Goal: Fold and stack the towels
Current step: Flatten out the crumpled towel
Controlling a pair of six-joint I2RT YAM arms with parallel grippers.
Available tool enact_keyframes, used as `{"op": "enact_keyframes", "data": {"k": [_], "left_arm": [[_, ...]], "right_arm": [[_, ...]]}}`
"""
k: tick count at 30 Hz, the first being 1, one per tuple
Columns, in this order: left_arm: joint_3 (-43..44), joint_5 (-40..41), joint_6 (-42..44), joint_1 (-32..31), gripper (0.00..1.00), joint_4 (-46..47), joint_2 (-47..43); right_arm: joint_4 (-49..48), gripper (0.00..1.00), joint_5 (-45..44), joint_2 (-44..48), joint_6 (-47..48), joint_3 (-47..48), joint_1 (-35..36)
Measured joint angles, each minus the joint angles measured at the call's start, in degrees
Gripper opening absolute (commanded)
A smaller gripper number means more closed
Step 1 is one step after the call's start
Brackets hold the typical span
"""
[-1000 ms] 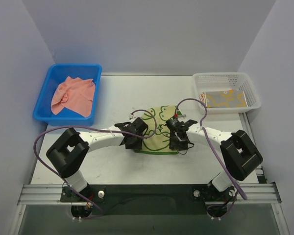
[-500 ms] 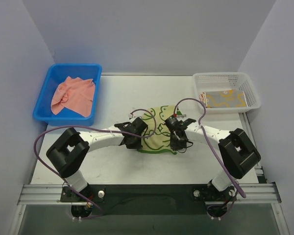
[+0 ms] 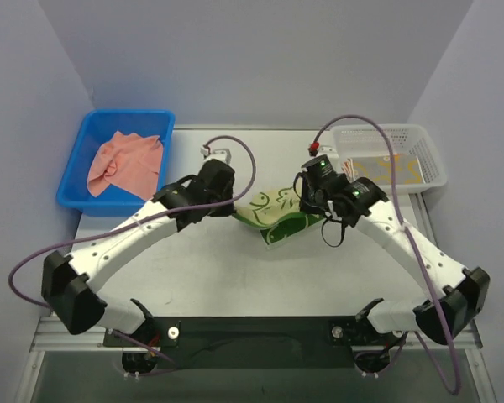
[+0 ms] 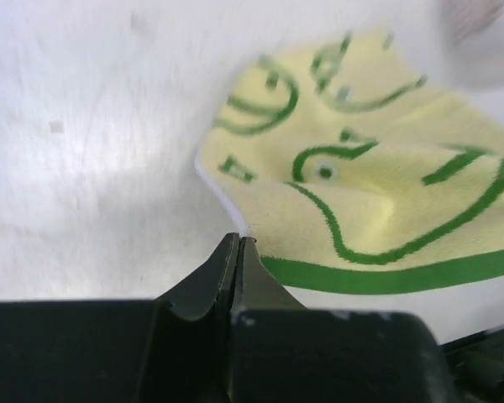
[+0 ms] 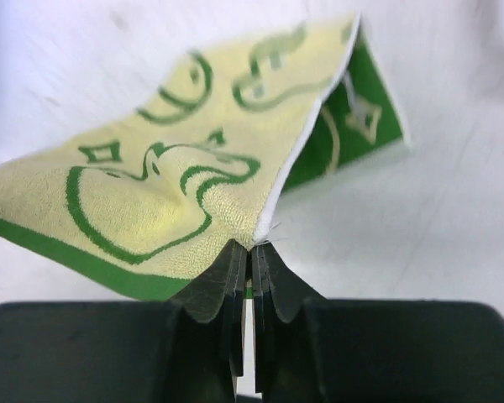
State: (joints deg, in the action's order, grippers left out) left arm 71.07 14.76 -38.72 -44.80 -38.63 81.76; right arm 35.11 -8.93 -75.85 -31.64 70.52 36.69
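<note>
White table (image 3: 218,269), with a blue bin (image 3: 71,180) at the far left and a white basket (image 3: 433,164) at the far right. Left arm (image 3: 126,239) and right arm (image 3: 412,243) both stretched forward and inward toward the table's middle.

In the bin, a crumpled salmon towel (image 3: 126,164). In the basket, a yellow towel (image 3: 407,172), partly hidden by the right wrist.

Between the two wrists, strung across the centre, the pale-green towel (image 3: 273,214) with dark-green duck outlines. Sags in the middle and turns over at its lower end, showing a dark-green underside. Contact of that low fold with the table not clear.

Left gripper (image 4: 238,243) clenched on the towel's left edge, at the white hem beside the dark-green border, the cloth (image 4: 361,201) spreading away forward and right of the tips. Right gripper (image 5: 250,248) pinched tight on the right edge, the cloth (image 5: 168,193) fanning forward and left of the tips, its far corner folded under.

Against a second ago: then flat on the table close to the arm bases, both wrists low over its near edge, elbows folded back. Now raised and carried toward the far side, arms extended. Bin, basket and the other towels unchanged.
</note>
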Motion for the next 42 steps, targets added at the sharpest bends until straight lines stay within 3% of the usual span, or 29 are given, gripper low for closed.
{"op": "enact_keyframes", "data": {"k": [8, 13, 18, 23, 24, 29, 31, 35, 38, 42], "left_arm": [[26.5, 3.2, 8.1, 1.4, 0.0, -2.5, -6.7], [36.7, 3.2, 12.3, 1.4, 0.0, -3.3, -7.7], [41.6, 1.9, 14.6, 1.4, 0.0, -4.2, -9.2], [40.8, 0.2, 15.0, 1.4, 0.01, -4.8, -12.5], [39.6, -0.3, 14.7, 1.4, 0.12, -4.5, -13.3], [24.9, -4.4, 10.1, 1.4, 0.3, -1.8, -18.6], [17.8, -4.9, 7.8, 1.3, 0.48, -1.4, -19.6], [8.3, -3.5, 5.5, 1.5, 0.6, -2.9, -19.7], [7.0, -2.2, 4.7, 2.3, 0.69, -4.4, -19.8], [7.0, -0.2, 4.2, 3.4, 0.75, -4.5, -21.8]], "right_arm": [[3.3, 0.0, -5.1, 7.2, 9.0, 23.1, -0.7], [4.3, 0.0, -5.2, 8.9, 13.5, 31.4, -0.7], [5.9, 0.0, -4.0, 10.7, 15.2, 33.9, -0.7], [6.6, 0.0, -0.9, 12.6, 15.4, 34.1, -0.7], [6.6, 0.0, -0.4, 12.7, 15.3, 34.1, -0.7], [6.4, 0.0, 1.6, 12.5, 14.6, 31.3, -0.7], [6.5, 0.0, 2.8, 12.0, 13.8, 29.5, -0.5], [5.7, 0.0, 5.4, 8.0, 13.4, 28.3, 0.2], [5.4, 0.0, 8.2, 0.1, 14.6, 32.9, 0.5], [4.5, 0.0, 11.0, -13.2, 18.4, 47.5, 0.5]]}}
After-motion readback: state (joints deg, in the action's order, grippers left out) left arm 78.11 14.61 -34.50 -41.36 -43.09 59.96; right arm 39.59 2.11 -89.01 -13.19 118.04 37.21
